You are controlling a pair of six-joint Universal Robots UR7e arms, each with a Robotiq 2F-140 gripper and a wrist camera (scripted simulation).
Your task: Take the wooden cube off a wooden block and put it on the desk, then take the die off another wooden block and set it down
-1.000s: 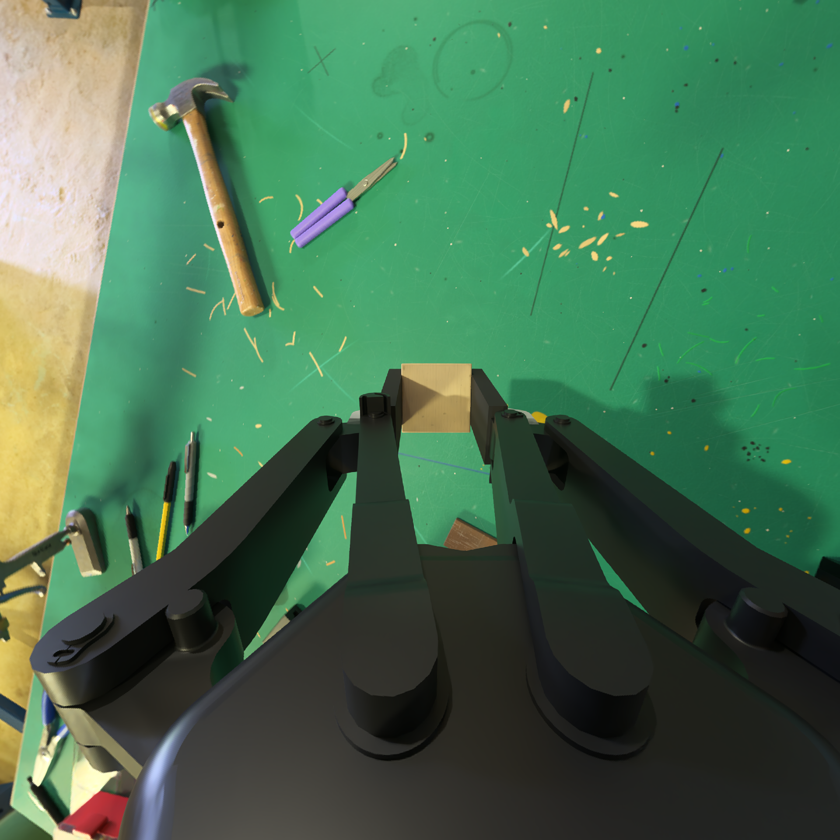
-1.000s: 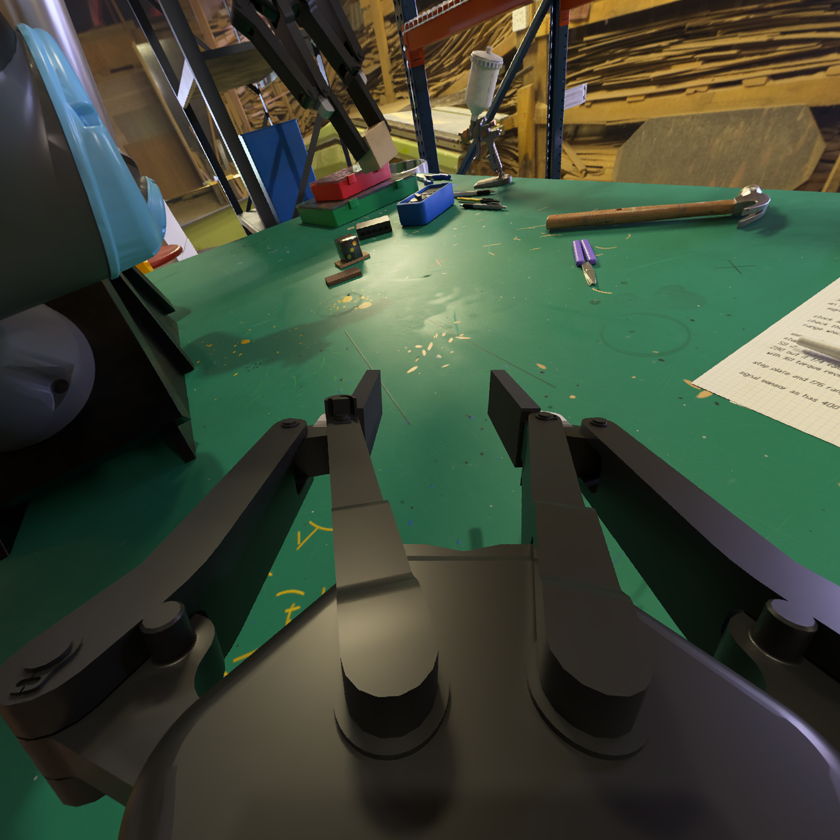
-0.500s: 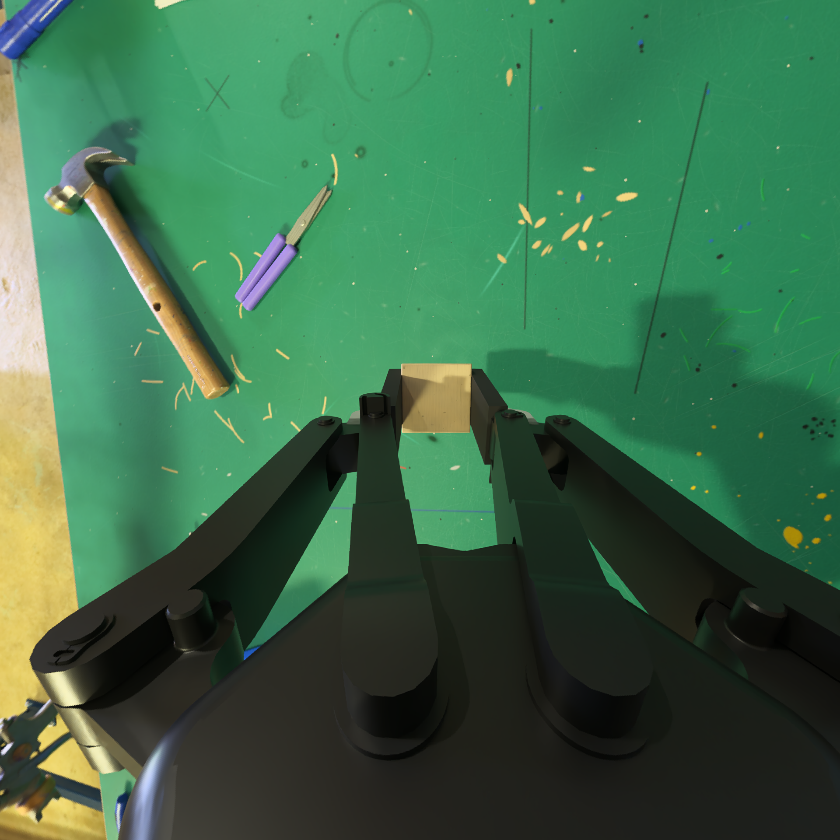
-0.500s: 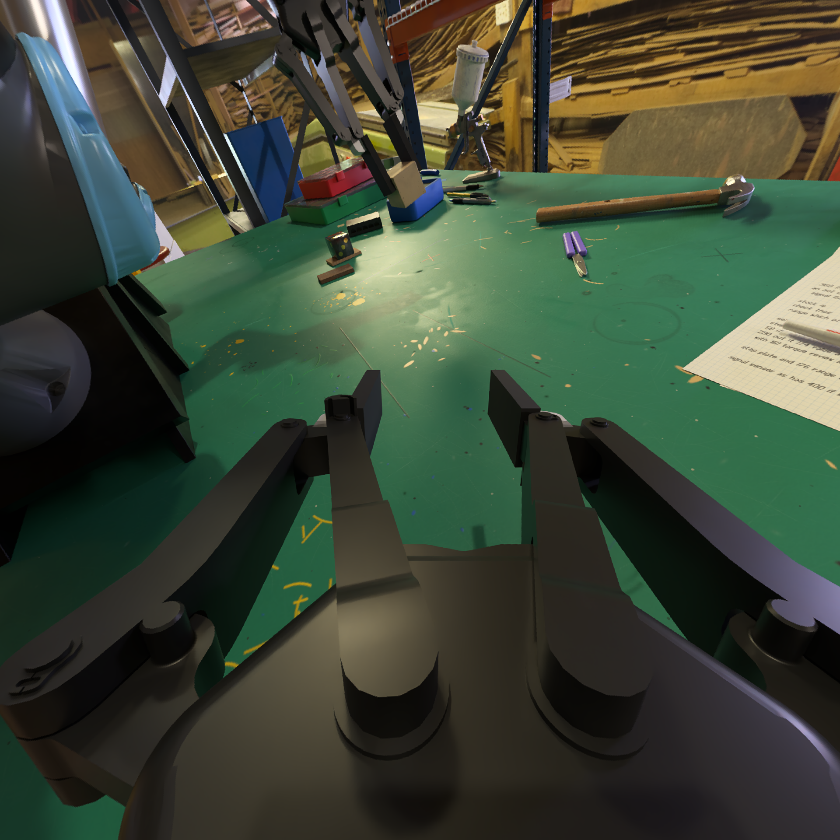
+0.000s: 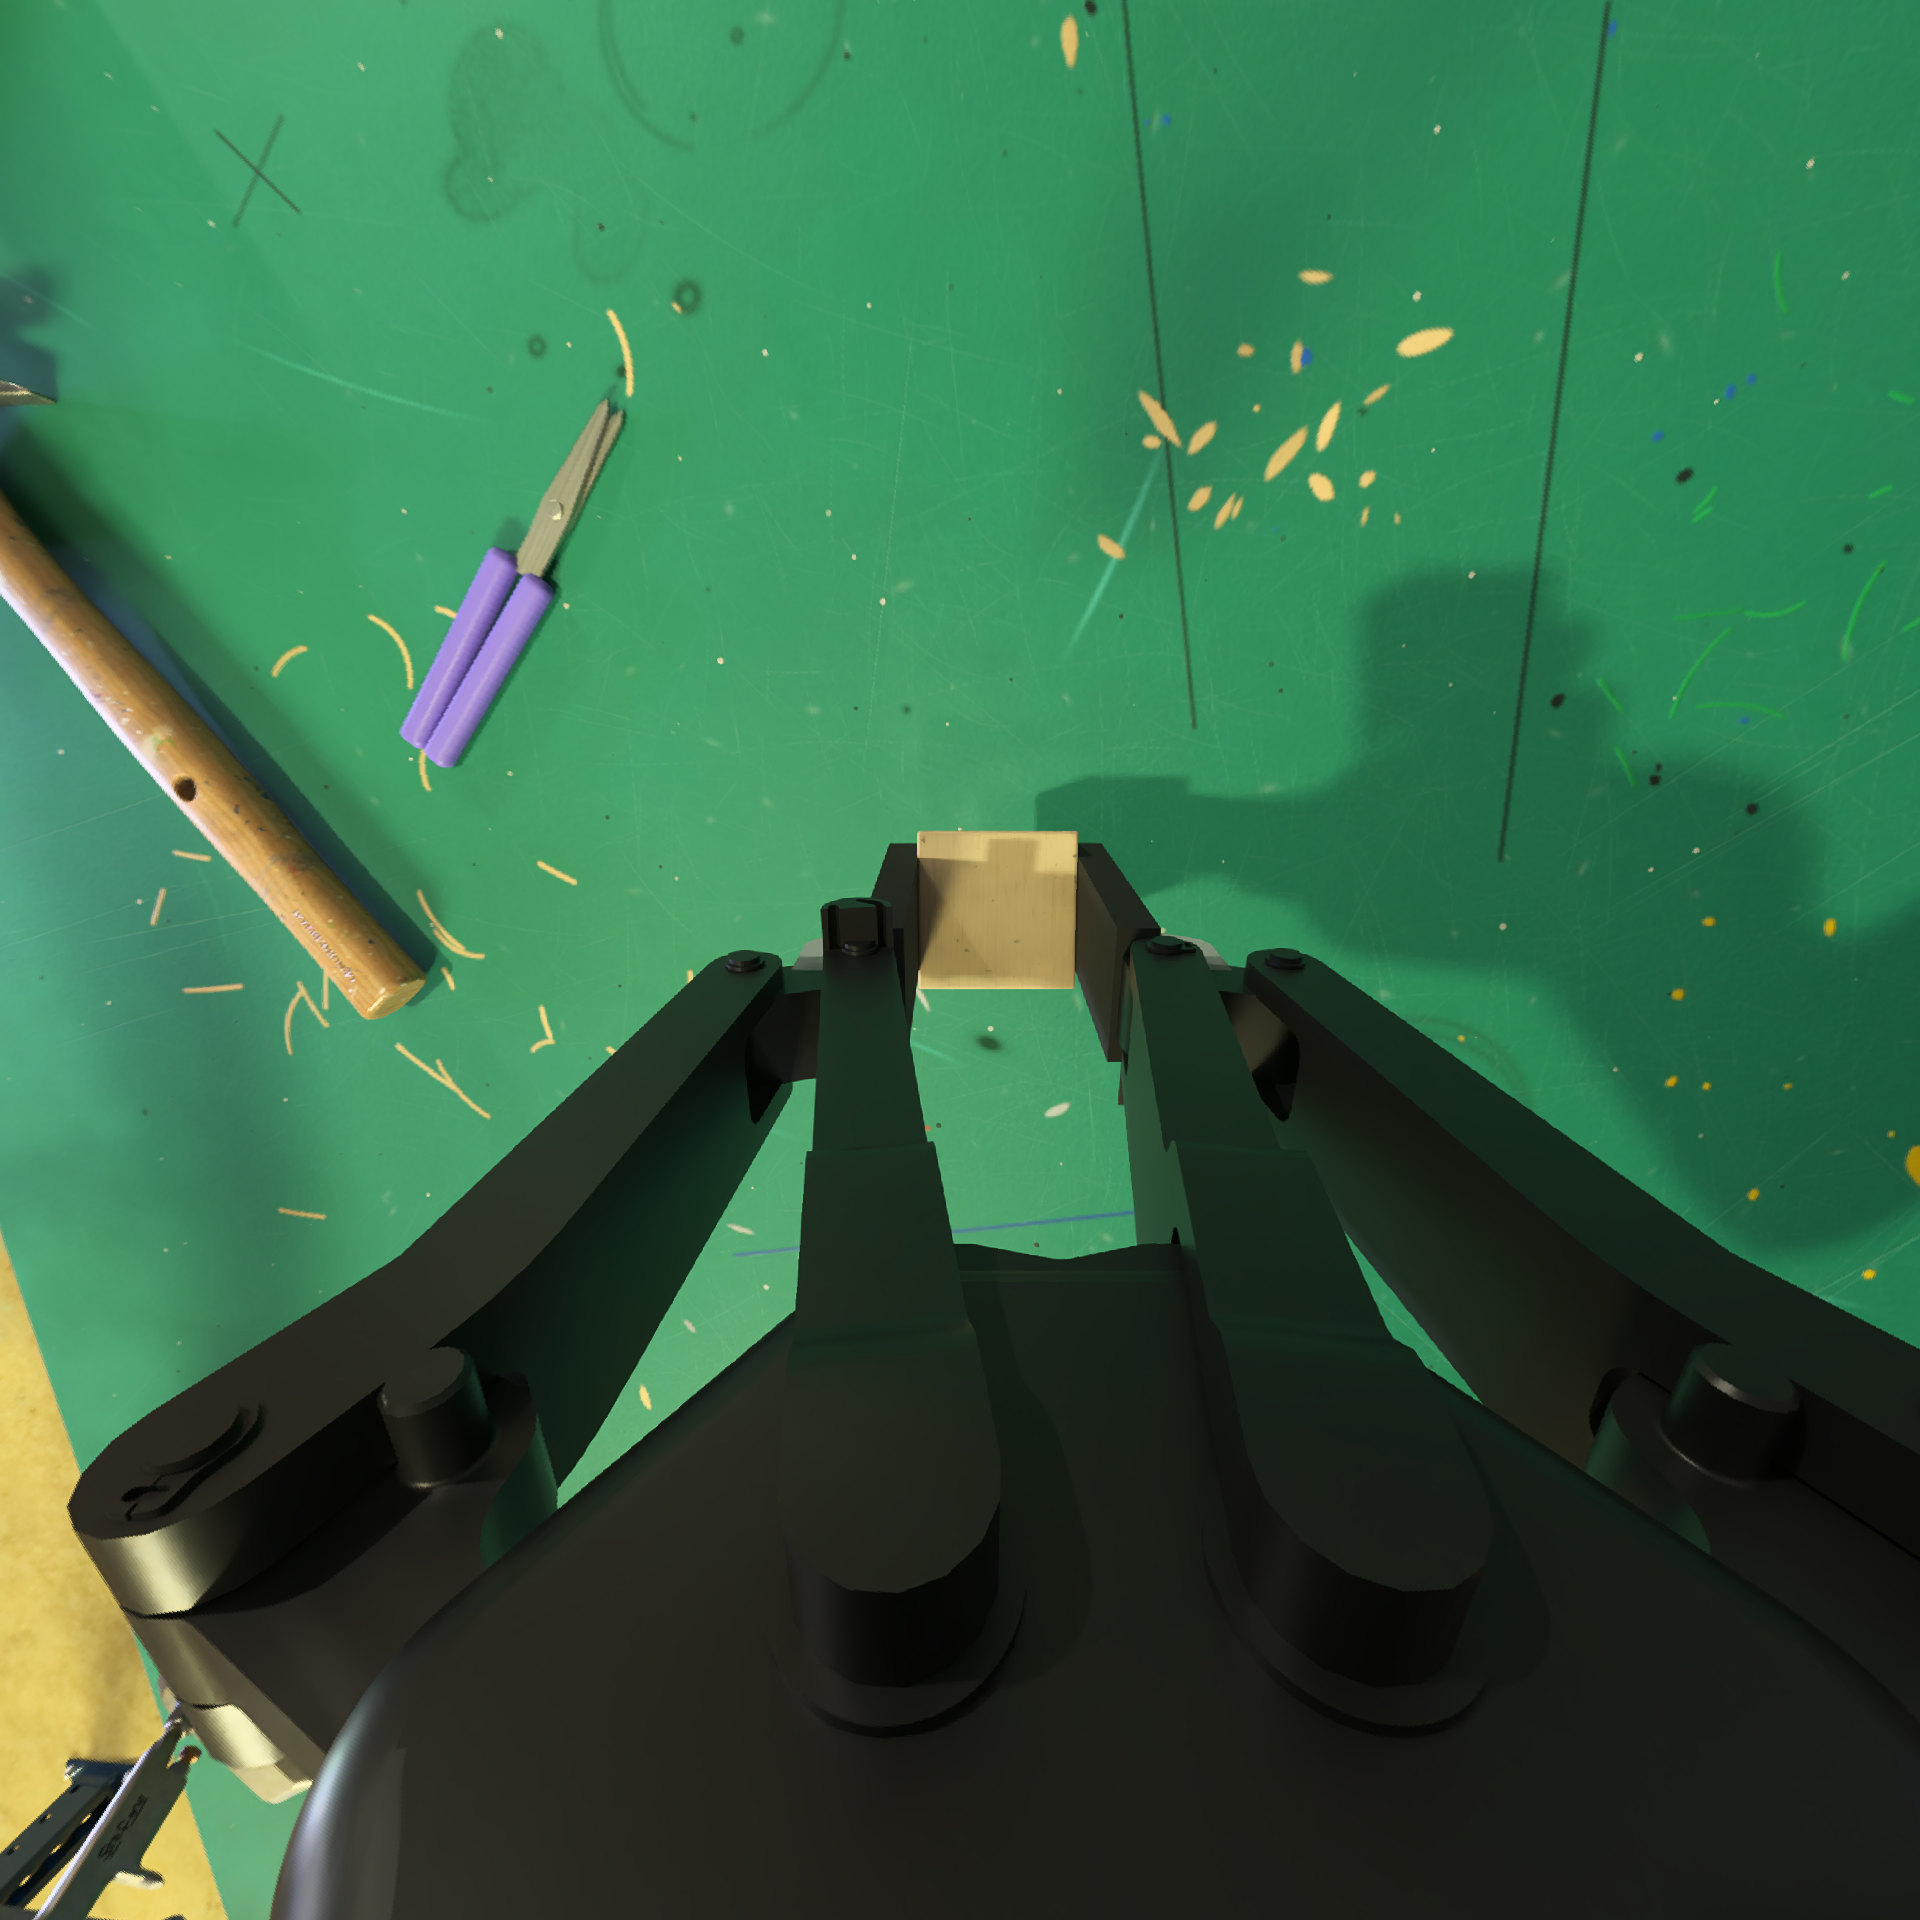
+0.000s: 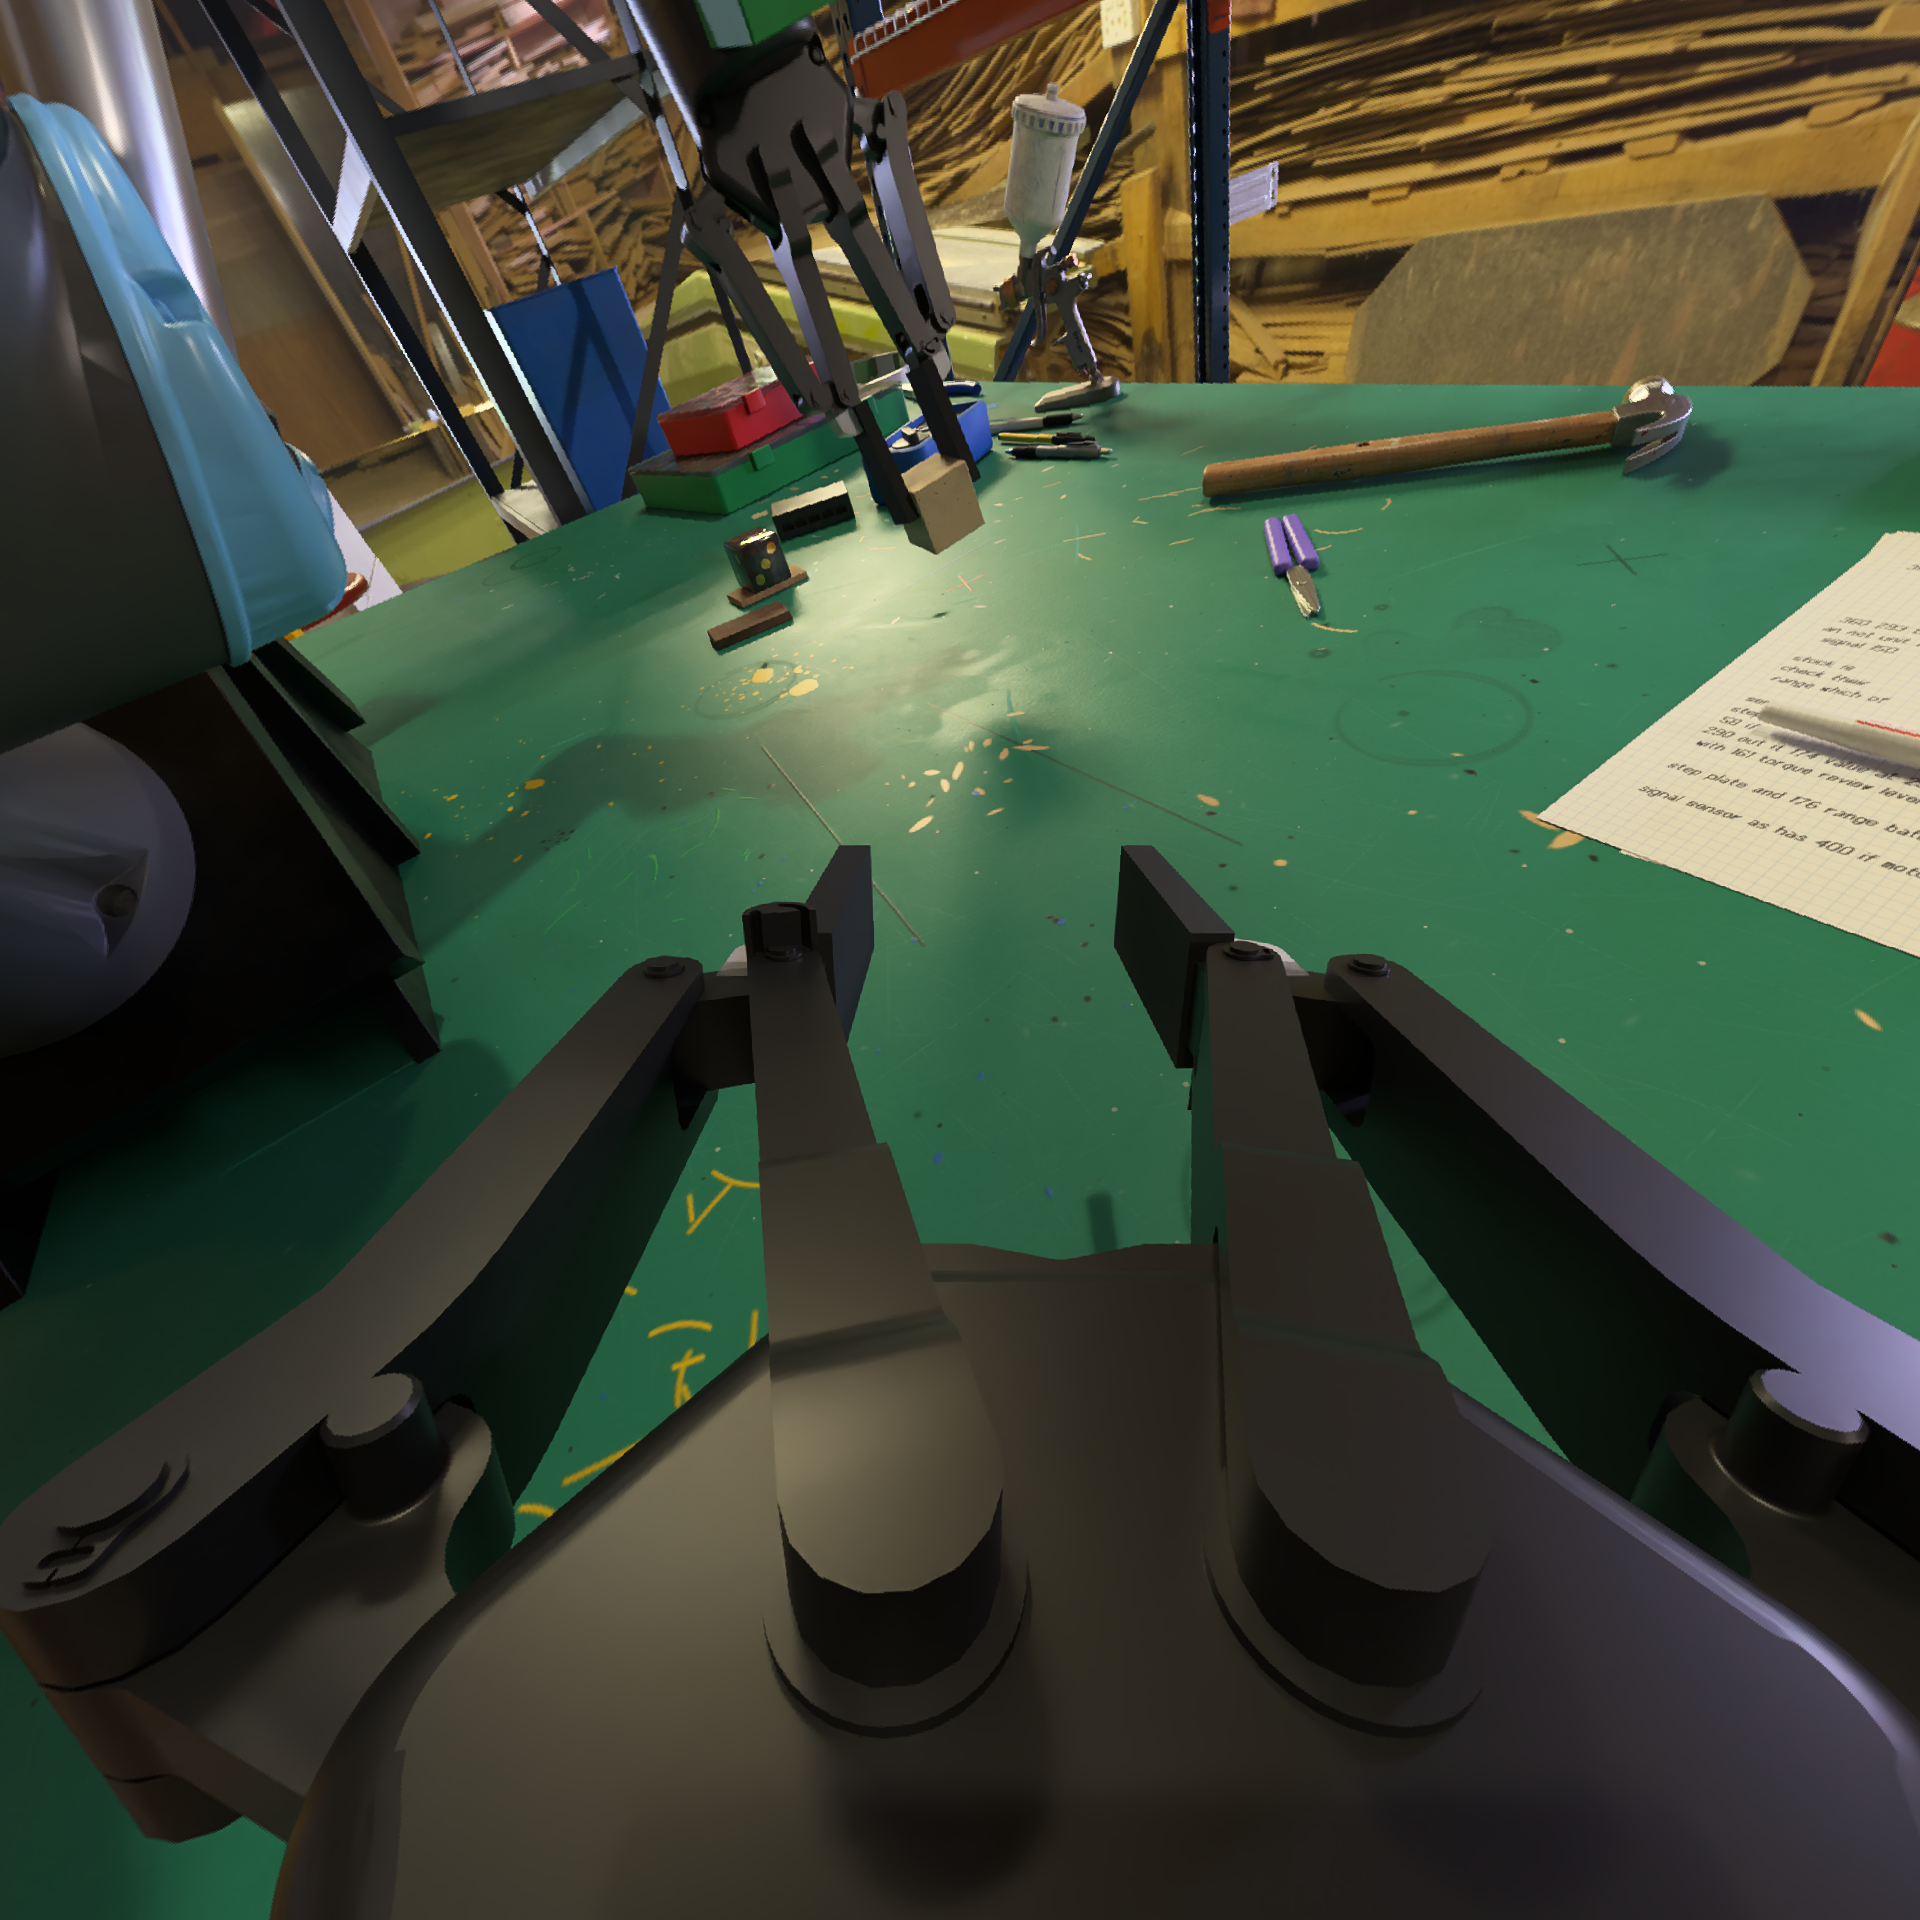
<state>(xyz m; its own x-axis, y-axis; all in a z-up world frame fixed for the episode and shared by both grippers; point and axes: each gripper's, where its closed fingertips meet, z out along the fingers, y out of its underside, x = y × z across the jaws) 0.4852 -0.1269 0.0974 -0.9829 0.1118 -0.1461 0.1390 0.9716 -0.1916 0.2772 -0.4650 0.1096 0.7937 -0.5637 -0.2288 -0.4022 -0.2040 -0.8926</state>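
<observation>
My left gripper (image 5: pixel 997 883) is shut on the light wooden cube (image 5: pixel 995 909) and holds it above the green desk (image 5: pixel 935 520). In the right wrist view the cube (image 6: pixel 943 504) hangs in the far left gripper, clear of the desk. A dark die with coloured dots (image 6: pixel 757 559) sits on a thin wooden block (image 6: pixel 769 593). A second thin wooden block (image 6: pixel 750 627), with nothing on it, lies just in front of it. My right gripper (image 6: pixel 992 904) is open and empty, low over the near desk.
A wooden-handled hammer (image 5: pixel 197 790) and purple-handled scissors (image 5: pixel 499 623) lie left of the cube. In the right wrist view, a printed sheet (image 6: pixel 1787 727) lies at right, red, green and blue boxes (image 6: pixel 758 447) at the back, a dark machine base (image 6: pixel 208 831) at left.
The left gripper has carried the cube away from the blocks and lower toward the desk, over the open middle. The right gripper has stayed open and nearly still.
</observation>
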